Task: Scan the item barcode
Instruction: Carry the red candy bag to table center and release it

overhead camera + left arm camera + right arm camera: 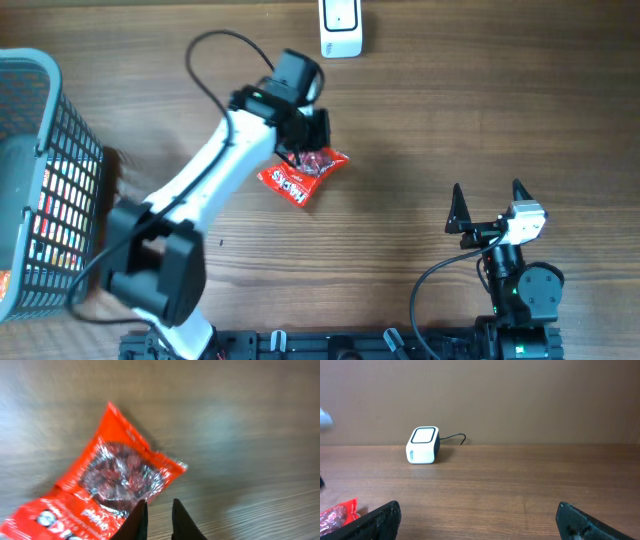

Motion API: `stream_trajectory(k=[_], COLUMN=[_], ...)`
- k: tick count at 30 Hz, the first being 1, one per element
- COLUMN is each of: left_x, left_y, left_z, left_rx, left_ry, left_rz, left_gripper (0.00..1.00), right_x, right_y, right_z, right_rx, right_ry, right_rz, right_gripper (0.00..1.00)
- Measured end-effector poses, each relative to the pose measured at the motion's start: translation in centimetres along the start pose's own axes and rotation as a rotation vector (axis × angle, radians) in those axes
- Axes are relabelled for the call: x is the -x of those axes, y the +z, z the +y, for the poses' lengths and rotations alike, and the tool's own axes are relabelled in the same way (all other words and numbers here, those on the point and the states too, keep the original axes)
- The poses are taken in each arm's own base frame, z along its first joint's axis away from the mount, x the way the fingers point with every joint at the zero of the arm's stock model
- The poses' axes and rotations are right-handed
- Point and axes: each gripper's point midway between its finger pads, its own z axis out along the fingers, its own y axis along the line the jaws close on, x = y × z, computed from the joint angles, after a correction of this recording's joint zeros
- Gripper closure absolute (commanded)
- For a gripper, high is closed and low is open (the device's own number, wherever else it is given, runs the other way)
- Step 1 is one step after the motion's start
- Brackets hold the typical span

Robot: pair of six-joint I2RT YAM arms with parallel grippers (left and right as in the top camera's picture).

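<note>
The wooden worktop (450,120) filled the overhead view. A dark mesh basket (70,170) stood at its 9 o'clock edge, with red and white packaging showing through the wall.

The white left arm (215,165) reached from 7 o'clock towards the middle, a black cable (200,60) looping off it towards 11 o'clock. The left gripper (159,505) hung over the far end of the red snack packet (300,175). In the left wrist view its jaws stood only slightly apart, a thin strip of bare wood showed between them, and nothing was clamped there. One fingertip (139,512) sat at the packet's edge; I could not tell whether it touched.

The right gripper (488,190) sat at 4 o'clock, well apart from everything else, with its jaws spread wide and empty.

The packet lay flat on the worktop just toward 9 o'clock from the centre. It was tilted, 1 end towards 2 o'clock and the other towards 8 o'clock, and its clear window faced up.

The small white scanner (340,25) stood at the 12 o'clock edge, well apart from the packet, and a thin dark lead (452,437) curled behind it.
</note>
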Motion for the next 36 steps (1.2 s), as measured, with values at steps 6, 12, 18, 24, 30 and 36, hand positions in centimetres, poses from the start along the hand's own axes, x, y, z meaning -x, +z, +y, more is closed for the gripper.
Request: stream_trajectory(k=[6, 12, 18, 24, 30, 36], left_x=[-2.6, -0.9, -2.4, -6.2, -8.2, 2.9], left_y=[6.7, 2.9, -1.7, 5.8, 3.1, -4.4], left_z=[1.4, 0.8, 2.1, 5.0, 6.4, 0.4], left_rx=[0.067, 0.112, 0.199, 0.178, 0.261, 0.077], left_ry=[-0.023, -0.063, -0.068, -0.115, -0.155, -0.139], left_rz=[0.103, 0.137, 0.166, 0.130, 0.248, -0.076], left_gripper=[0.82, 0.57, 0.75, 0.93, 0.93, 0.93], right_x=[0.0, 0.0, 0.0, 0.0, 0.0, 0.0], right_y=[0.0, 0.0, 0.0, 0.0, 0.0, 0.0], right_z=[0.0, 0.0, 0.0, 0.0, 0.0, 0.0], right_rx=[0.000, 0.000, 0.000, 0.000, 0.000, 0.000], right_ry=[0.000, 0.000, 0.000, 0.000, 0.000, 0.000], right_rz=[0.000, 0.000, 0.000, -0.001, 0.000, 0.000], right_gripper=[0.00, 0.00, 0.00, 0.00, 0.00, 0.00])
